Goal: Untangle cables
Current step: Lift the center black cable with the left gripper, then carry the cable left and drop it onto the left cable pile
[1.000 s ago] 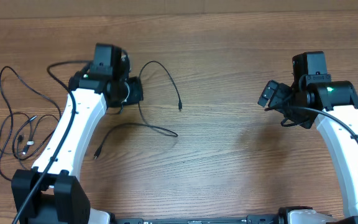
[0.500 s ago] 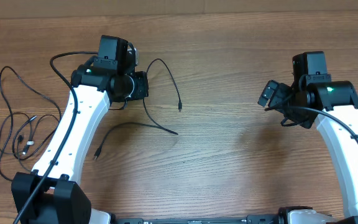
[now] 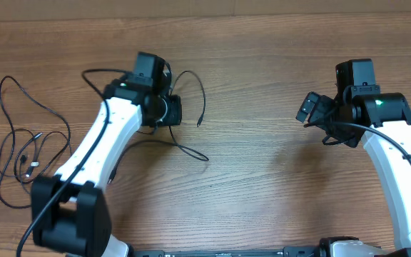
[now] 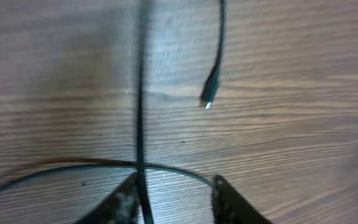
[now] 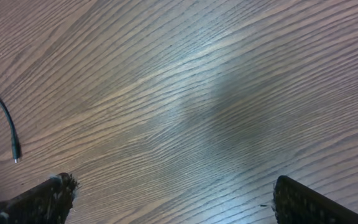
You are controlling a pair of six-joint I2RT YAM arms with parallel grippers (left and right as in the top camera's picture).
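Overhead: the worktop's (image 3: 262, 185) far edge runs along the top of the frame, and the arm bases hide the near edge. Open wood stretches from the loose plug (image 3: 198, 123) across to the right claw (image 3: 309, 108).

All the cables (image 3: 191, 151) lie on the left half. Count:
- One loose bunch (image 3: 31, 153) near the left edge, looped flat. The number of cords in it cannot be told.
- One arched loop at centre-left, ending in the plug.
- One strand on the wood just nearer than that loop.
- Two arms, two claws.

Left wrist: the left claw (image 4: 174, 183) has its jaws parted. One out-of-focus cord (image 4: 140, 112) runs straight between the fingers, close to one of them and not pinched. A second cord curves across beneath it. The silver-tipped plug (image 4: 209, 99) lies beyond.

Right wrist: the right claw (image 5: 171, 183) is spread wide over bare wood with nothing between its fingers. A plug end (image 5: 15, 152) shows at the frame's left edge.
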